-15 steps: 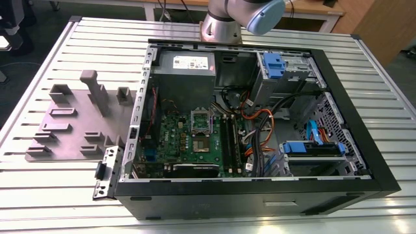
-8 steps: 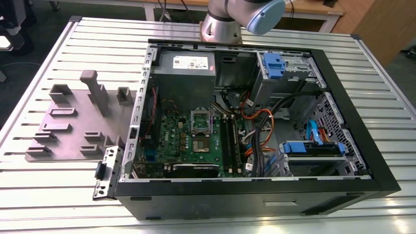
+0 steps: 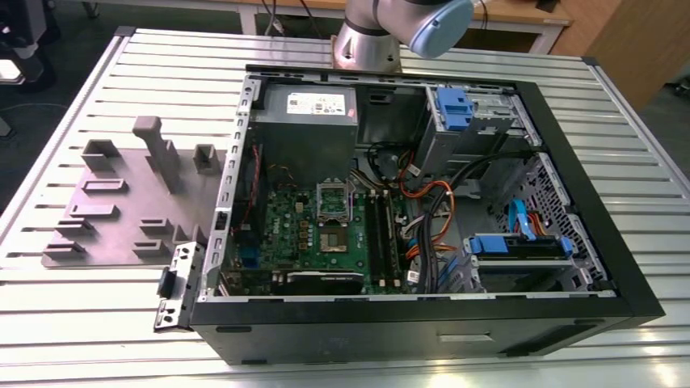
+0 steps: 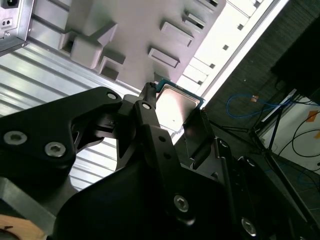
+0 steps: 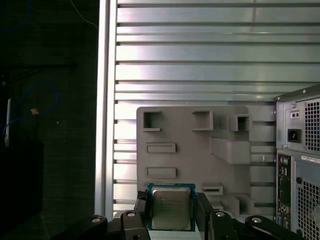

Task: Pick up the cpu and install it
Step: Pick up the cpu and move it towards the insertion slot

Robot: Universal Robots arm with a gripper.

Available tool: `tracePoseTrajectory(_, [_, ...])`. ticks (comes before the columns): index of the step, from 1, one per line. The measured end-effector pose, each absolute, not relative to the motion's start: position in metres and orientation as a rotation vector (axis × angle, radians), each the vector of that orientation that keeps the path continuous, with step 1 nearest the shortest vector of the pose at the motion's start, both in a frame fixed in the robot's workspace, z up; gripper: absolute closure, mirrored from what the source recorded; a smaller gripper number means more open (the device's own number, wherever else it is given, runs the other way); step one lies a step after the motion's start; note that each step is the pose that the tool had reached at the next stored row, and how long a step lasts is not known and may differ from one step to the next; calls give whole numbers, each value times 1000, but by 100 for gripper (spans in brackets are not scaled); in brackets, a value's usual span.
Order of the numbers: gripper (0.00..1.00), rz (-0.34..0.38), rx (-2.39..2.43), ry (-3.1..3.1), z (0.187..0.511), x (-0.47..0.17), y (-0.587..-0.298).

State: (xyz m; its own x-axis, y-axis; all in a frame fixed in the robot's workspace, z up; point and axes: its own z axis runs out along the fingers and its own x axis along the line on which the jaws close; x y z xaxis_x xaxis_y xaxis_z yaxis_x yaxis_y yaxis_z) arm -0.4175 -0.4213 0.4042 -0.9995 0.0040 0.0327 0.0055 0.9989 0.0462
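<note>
Chip clamped in the gripper, held clear of the grey plate.

In the first wrist view the gripper [image 5: 172,214] is drawn in narrow on the cpu [image 5: 171,206], one finger against each of two opposite edges, with the metal lid facing the camera. The plate [image 5: 190,155] lies well beyond it on the slatted table [image 5: 200,60]. Judged light, thin and stiff. The lid is smooth and the underside is likely delicate, so the edges are the proper hold. The open computer case [image 3: 431,311] stands beside the plate.

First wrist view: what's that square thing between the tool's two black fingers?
The cpu, a flat chip with a metal lid. The tool is shut on it, with fingers at either side, as both wrist views show.
</note>
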Motion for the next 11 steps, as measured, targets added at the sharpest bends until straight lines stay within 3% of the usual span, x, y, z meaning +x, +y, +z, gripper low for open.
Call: tracePoseTrajectory(11, [53,-72,-8,-3108,404,-414,-426])
